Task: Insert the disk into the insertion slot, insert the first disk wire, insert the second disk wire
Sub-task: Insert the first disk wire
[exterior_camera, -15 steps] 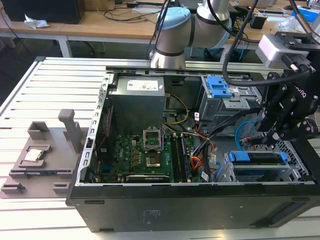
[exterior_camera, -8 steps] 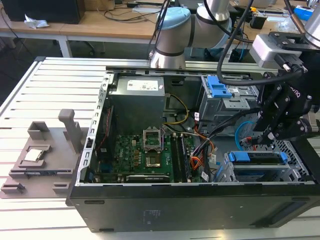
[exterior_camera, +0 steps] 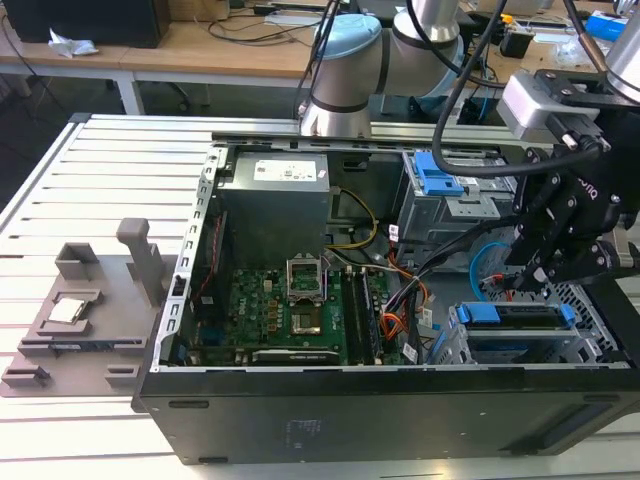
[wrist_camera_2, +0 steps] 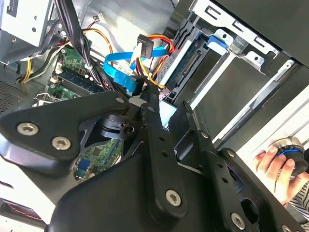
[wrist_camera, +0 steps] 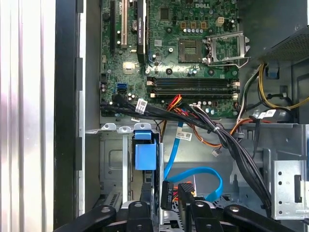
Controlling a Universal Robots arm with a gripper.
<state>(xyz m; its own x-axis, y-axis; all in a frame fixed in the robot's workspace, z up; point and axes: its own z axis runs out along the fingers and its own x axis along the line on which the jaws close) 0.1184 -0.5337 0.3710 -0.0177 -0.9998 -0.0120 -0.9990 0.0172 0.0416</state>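
Gripper (wrist_camera_2: 164, 110) linkage sits nearest in both wrist views. Whether the jaws are closed on anything cannot be told. Disk (exterior_camera: 515, 320) sits in the insertion slot (exterior_camera: 505, 352), at the exterior view's lower right inside the open computer case (exterior_camera: 300, 425). Its long axis runs along the case's near wall, and its connector edge appears to face the loose cables. Step in hand, by judgement: first disk wire. Blue data cable (wrist_camera_2: 118, 70) lies just beside the jaws. Its plug needs squaring to the disk's port.
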